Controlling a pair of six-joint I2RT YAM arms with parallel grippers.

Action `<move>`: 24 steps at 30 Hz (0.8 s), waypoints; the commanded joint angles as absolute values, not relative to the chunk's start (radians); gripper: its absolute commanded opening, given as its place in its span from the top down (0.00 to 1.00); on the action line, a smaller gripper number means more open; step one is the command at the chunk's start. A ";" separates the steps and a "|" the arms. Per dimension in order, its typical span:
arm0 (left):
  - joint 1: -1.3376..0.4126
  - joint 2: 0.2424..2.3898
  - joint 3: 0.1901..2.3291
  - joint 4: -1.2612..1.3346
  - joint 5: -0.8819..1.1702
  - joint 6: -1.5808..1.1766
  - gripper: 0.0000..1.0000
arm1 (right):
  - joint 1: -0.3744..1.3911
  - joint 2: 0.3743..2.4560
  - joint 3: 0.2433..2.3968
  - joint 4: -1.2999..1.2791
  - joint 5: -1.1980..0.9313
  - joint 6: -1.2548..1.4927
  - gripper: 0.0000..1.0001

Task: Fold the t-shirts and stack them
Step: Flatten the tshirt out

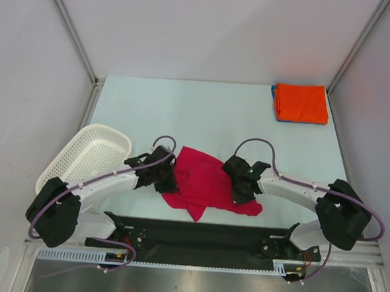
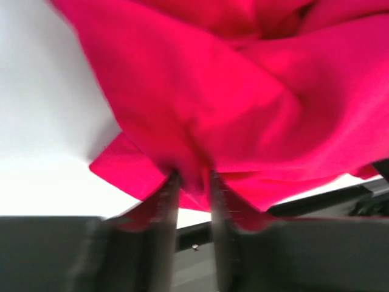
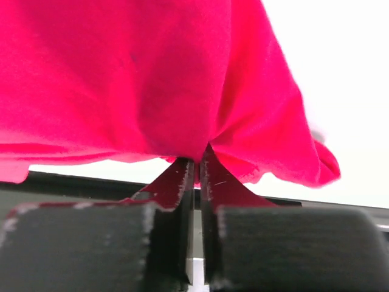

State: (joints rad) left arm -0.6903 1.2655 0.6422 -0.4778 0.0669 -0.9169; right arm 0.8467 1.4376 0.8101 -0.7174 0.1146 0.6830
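- Pale tabletop (image 1: 184, 105), flat and matte, is boxed in by white side panels (image 1: 28, 56) on the left, right and far sides.
- Done, as far as can be judged: a folded orange cloth t-shirt (image 1: 302, 102) lies as a neat rectangle in the far right corner. It sits on top of a blue cloth t-shirt (image 1: 275, 98), of which only a thin edge shows at the left.
- Left to do: the crumpled crimson cloth t-shirt (image 1: 203, 179) lies rumpled near the front middle, unfolded and well apart from that stack. It has yet to be spread, folded and carried over, so roughly two thirds of the task looks finished.
- The left gripper (image 2: 191, 176) is at the shirt's left side, its fingers drawn in and pinching a fold of crimson cloth.
- The right gripper (image 3: 197, 163) is at the shirt's right side, its fingers pressed nearly together on a gathered bit of the same cloth.
- Edges: a white perforated plastic basket (image 1: 107, 128) sits just behind the left arm, close enough to hinder a wide outward swing. A black base rail (image 1: 203, 236) runs just in front of the shirt's near hem.
- Open room: the broad stretch between the crimson shirt and the far panel is bare, giving space to stretch the cloth flat. The right panel stands close beside the stack, so placing there looks tight.
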 commanded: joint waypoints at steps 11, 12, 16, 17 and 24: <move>-0.712 0.985 1.127 -0.715 -0.100 -0.686 0.99 | 0.796 1.091 1.138 -1.000 0.092 0.621 1.00; -0.713 0.974 1.158 -0.742 -0.100 -0.678 1.00 | 0.796 1.077 1.163 -1.018 0.054 0.624 1.00; -0.748 0.901 1.363 -0.769 -0.091 -0.654 1.00 | 0.883 1.023 1.316 -1.110 0.028 0.637 1.00; -0.750 0.884 1.391 -0.764 -0.081 -0.647 1.00 | 0.903 1.008 1.397 -1.127 0.040 0.647 1.00; -0.753 0.805 1.636 -0.647 0.103 -0.604 1.00 | 0.956 0.911 1.760 -1.186 0.046 0.709 1.00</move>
